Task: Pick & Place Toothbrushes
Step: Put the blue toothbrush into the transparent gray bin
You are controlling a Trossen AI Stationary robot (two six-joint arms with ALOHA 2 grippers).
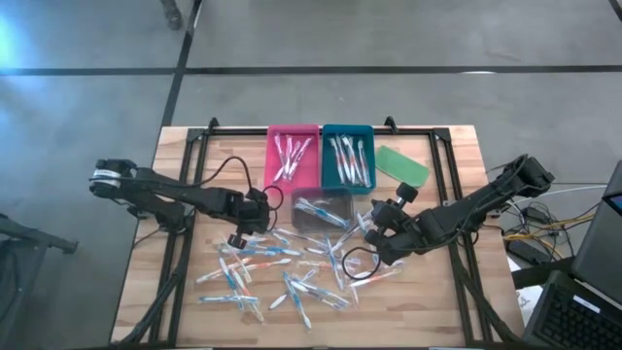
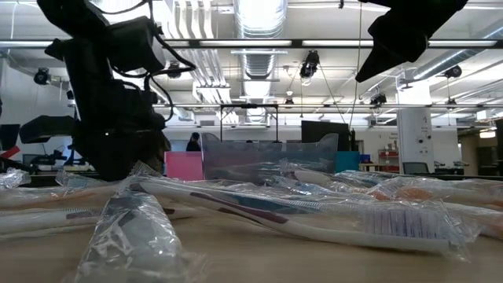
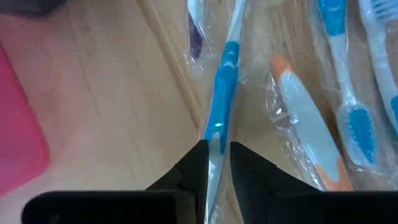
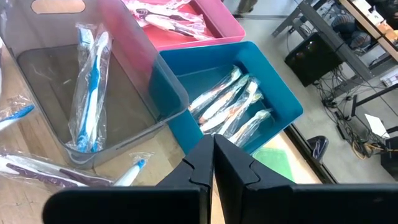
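Note:
Many wrapped toothbrushes (image 1: 282,277) lie scattered on the wooden table's near half. At the far side stand a pink tray (image 1: 293,156), a blue tray (image 1: 347,157) and a clear grey tray (image 1: 321,207), each holding brushes. My left gripper (image 1: 243,231) is down at the pile's left, just left of the grey tray, part open around a blue toothbrush (image 3: 222,93). My right gripper (image 1: 374,231) hangs shut above the table just right of the grey tray, with nothing in it (image 4: 213,163). My left gripper has the blue toothbrush's pale handle end (image 3: 215,155) between its two part-open fingers (image 3: 193,171), not yet pinched. The fingers slant steeply down from above and stand on either side of the brush's length. The brush runs forward from them over the wood.
A flat green piece (image 1: 401,165) lies right of the blue tray. An orange-and-white brush (image 3: 305,124) and another blue brush (image 3: 348,93) lie close beside the one between my left fingers. A black cable loop (image 1: 358,262) hangs above the brushes. Black frame rails (image 1: 185,194) run along the table's sides.

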